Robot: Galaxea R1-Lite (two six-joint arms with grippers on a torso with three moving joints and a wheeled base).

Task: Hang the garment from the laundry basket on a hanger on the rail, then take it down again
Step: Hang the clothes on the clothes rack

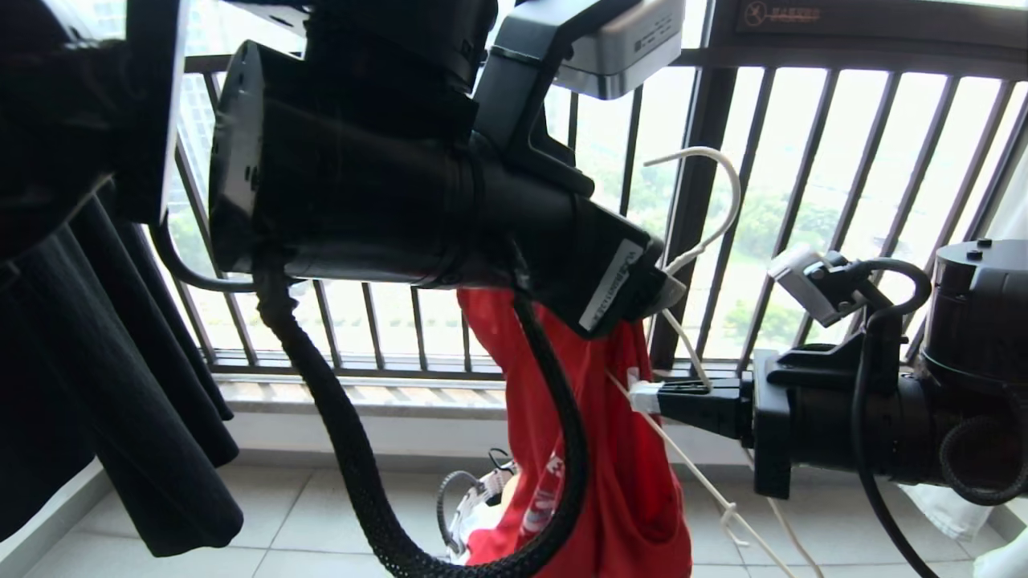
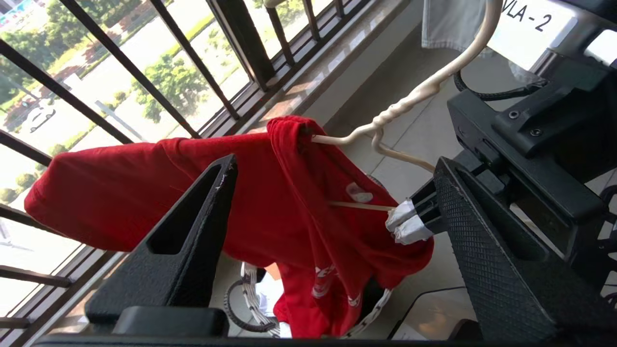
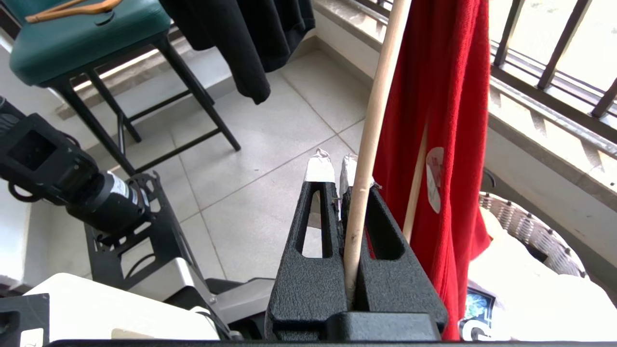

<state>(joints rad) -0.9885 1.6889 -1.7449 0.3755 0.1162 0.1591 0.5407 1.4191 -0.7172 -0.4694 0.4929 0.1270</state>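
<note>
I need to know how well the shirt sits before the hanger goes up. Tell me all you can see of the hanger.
The hanger is thin pale wire with a twisted neck and slim hook. It is tilted, off any rail. One arm runs inside the red T-shirt; the other is bare, pinched by the shut right gripper.

A high-rise apartment balcony used for drying laundry: a black barred railing [image 1: 803, 201] overlooks trees and a street with cars [image 2: 38, 118] far below, pale floor tiles [image 3: 270, 135] run to a low sill, a black T-shirt [image 3: 250, 38] hangs drying, and a green-cushioned stool [image 3: 87, 33] stands nearby.
</note>
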